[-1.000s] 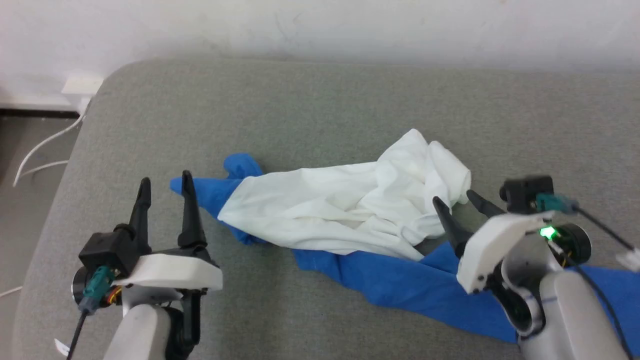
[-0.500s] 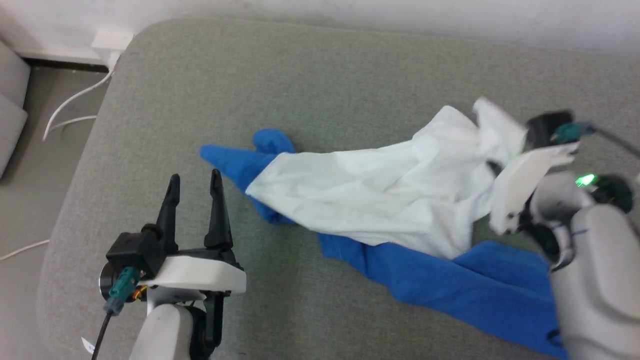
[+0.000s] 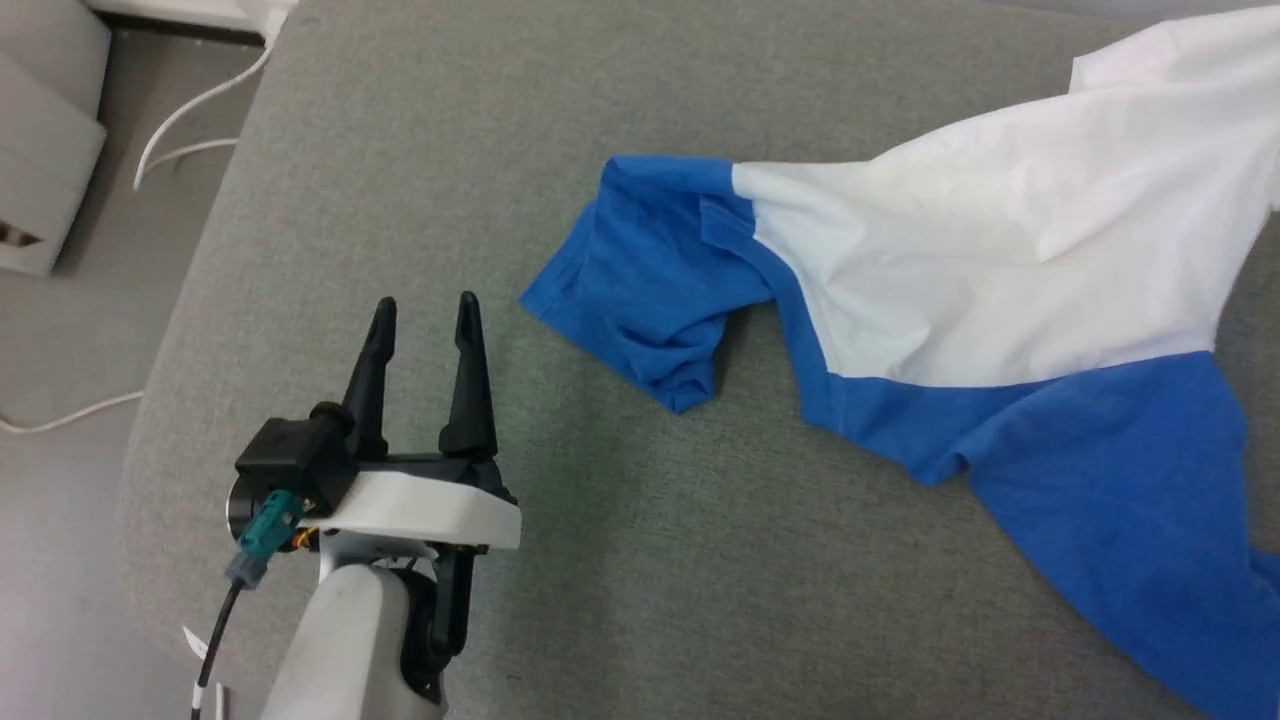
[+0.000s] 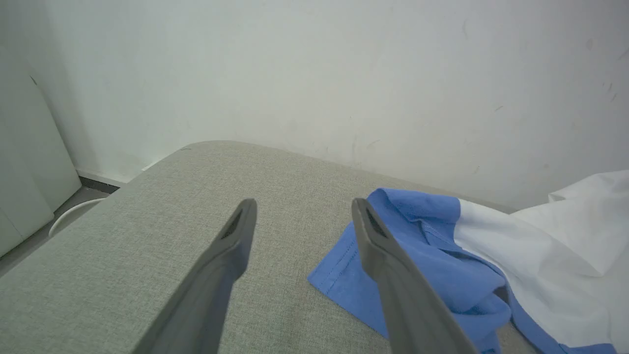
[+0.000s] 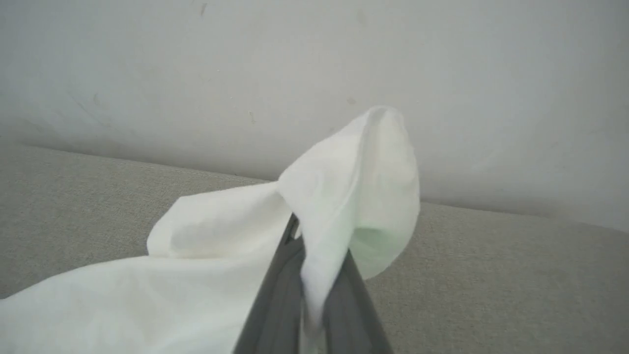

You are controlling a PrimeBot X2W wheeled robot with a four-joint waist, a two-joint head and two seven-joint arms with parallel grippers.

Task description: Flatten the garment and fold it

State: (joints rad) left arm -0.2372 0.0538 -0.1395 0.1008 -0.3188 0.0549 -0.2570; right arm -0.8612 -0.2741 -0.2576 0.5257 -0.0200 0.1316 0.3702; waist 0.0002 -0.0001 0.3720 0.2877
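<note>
The garment (image 3: 1000,270) is a white shirt with royal-blue sleeves, stretched across the grey cushion toward the head view's upper right. One blue sleeve end (image 3: 640,300) lies bunched at centre; another blue sleeve (image 3: 1120,490) trails to the lower right. My left gripper (image 3: 425,305) stands open at lower left, a short way left of the bunched sleeve, holding nothing. In the left wrist view its fingers (image 4: 231,255) frame bare cushion, with the garment (image 4: 442,246) to their right. In the right wrist view my right gripper (image 5: 314,255) is shut on a fold of the garment's white cloth (image 5: 354,187), lifted above the cushion.
The grey cushion (image 3: 420,150) has a rounded left edge with floor beyond it. White cables (image 3: 190,110) and a pale box (image 3: 40,150) lie on the floor at upper left. A white wall (image 4: 314,73) stands behind the cushion.
My right gripper closed on the white cloth and pulled it up and to the right, stretching the crumpled shirt out. The head camera turned, shifting the whole picture. The left gripper stayed open.
</note>
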